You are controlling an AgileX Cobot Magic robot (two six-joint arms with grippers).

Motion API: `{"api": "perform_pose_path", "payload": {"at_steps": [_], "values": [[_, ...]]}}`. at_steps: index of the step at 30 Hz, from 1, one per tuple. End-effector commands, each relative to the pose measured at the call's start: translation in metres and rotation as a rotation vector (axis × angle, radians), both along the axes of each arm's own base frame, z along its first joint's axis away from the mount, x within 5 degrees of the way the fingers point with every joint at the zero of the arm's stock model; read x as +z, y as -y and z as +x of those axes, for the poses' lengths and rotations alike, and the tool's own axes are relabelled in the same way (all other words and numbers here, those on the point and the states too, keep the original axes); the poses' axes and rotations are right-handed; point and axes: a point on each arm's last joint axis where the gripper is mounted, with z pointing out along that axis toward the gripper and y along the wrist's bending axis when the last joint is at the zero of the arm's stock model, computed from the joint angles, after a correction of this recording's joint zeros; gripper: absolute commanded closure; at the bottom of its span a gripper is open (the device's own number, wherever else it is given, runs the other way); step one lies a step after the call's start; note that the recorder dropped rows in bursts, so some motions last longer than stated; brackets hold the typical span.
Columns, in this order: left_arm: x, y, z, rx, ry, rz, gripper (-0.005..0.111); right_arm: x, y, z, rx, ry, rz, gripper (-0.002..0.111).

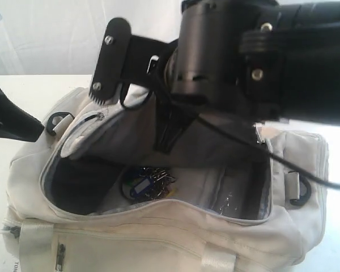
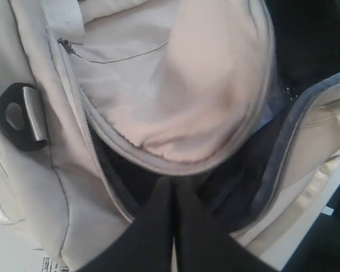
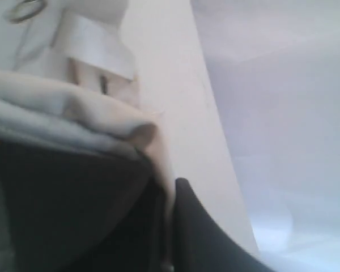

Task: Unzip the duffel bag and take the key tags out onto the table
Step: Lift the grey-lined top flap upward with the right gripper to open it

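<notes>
The cream duffel bag (image 1: pixel 158 232) lies unzipped on the white table (image 1: pixel 22 85), its dark grey lining showing. The key tags (image 1: pixel 145 185), a blue one uppermost with metal rings, rest on the bag's floor. My right gripper (image 1: pixel 165 139) is shut on the bag's top flap (image 1: pixel 119 127) and holds it lifted; in the right wrist view its fingers (image 3: pixel 184 198) pinch the cream fabric (image 3: pixel 73 107). My left gripper (image 1: pixel 38 129) hovers at the bag's left end, shut with nothing between its fingers (image 2: pixel 158 209), its tip just under the flap's zipper edge (image 2: pixel 175 167).
Black D-rings sit at both bag ends: left D-ring (image 1: pixel 56 120), right D-ring (image 1: pixel 299 190). A pale webbing strap (image 1: pixel 218 260) crosses the bag's near side. The bulky right arm (image 1: pixel 255 56) hangs over the bag and trails a black cable (image 1: pixel 283 161).
</notes>
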Motion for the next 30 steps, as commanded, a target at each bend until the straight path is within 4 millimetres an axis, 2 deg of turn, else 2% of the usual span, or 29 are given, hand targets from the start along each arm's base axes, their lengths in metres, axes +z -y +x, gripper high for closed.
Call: {"api": "perform_pose_path", "payload": {"at_steps": [1,8,11,14,16,18,23,24,25,30], "values": [[0.003,0.001,-0.005,-0.01,-0.008,-0.027,0.107,0.006,0.023,0.053,-0.078,0.073,0.077,0.108],[0.003,0.002,-0.004,-0.01,-0.01,-0.042,0.107,0.0,0.051,0.128,-0.266,0.07,0.154,0.108],[0.003,0.002,-0.004,-0.01,-0.01,-0.042,0.107,-0.012,0.059,0.149,-0.342,0.024,0.194,0.108],[0.003,0.002,-0.004,-0.01,-0.01,-0.042,0.107,-0.03,0.064,0.161,-0.403,-0.056,0.225,0.107],[0.003,0.002,-0.004,-0.01,-0.01,-0.042,0.107,-0.039,0.064,0.164,-0.426,-0.099,0.237,0.101],[0.003,0.002,-0.004,-0.01,-0.01,-0.042,0.107,-0.048,0.062,0.164,-0.421,-0.15,0.231,0.09],[0.003,0.002,-0.004,-0.01,-0.01,-0.043,0.107,-0.051,0.061,0.16,-0.43,-0.201,0.238,0.043],[0.003,0.002,-0.004,-0.01,-0.01,-0.043,0.107,-0.049,0.062,0.16,-0.432,-0.198,0.242,0.038],[0.003,0.002,-0.004,-0.01,-0.01,-0.043,0.107,-0.046,0.062,0.159,-0.436,-0.192,0.252,0.035],[0.003,0.002,-0.004,-0.012,-0.014,-0.043,0.107,-0.021,0.066,0.15,-0.429,-0.151,0.301,0.035]]}}
